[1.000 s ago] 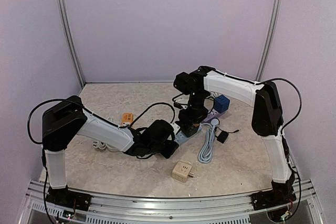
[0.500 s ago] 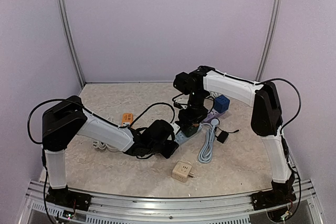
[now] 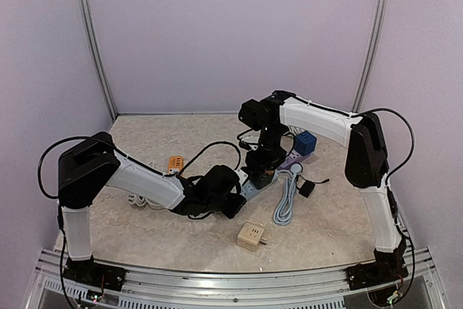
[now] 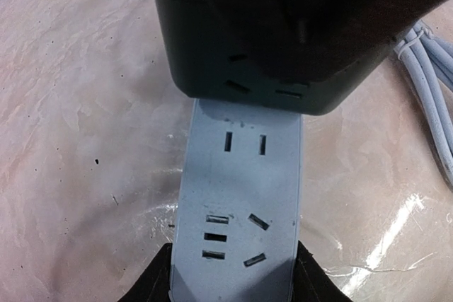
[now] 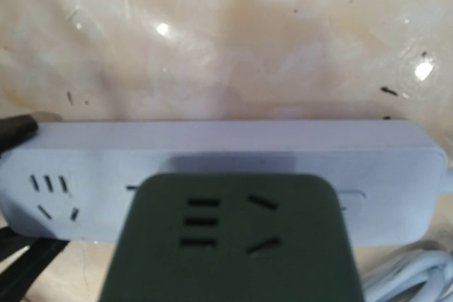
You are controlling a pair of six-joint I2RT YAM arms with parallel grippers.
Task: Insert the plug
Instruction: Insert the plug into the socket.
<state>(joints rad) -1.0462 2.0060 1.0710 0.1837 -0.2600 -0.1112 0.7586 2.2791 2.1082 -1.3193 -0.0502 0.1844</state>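
The power strip (image 4: 237, 196) is clamped by the left gripper (image 4: 232, 279). The adapter (image 5: 233, 238), held by the right gripper (image 3: 262, 170), is set over it, seating unconfirmed.

Blue cube (image 3: 306, 142), beige cube (image 3: 250, 236), orange plug (image 3: 173, 163)

Top camera: high, behind near edge of table (image 3: 166, 132), facing forward over all of it. Wrist cameras: close, looking down; both share power strip (image 4: 237, 196) and dark adapter (image 5: 233, 245).

The power strip (image 4: 237, 196) and the dark green adapter (image 5: 233, 245) look like smooth matt plastic. The table (image 4: 78, 139) is glossy and marble-patterned.
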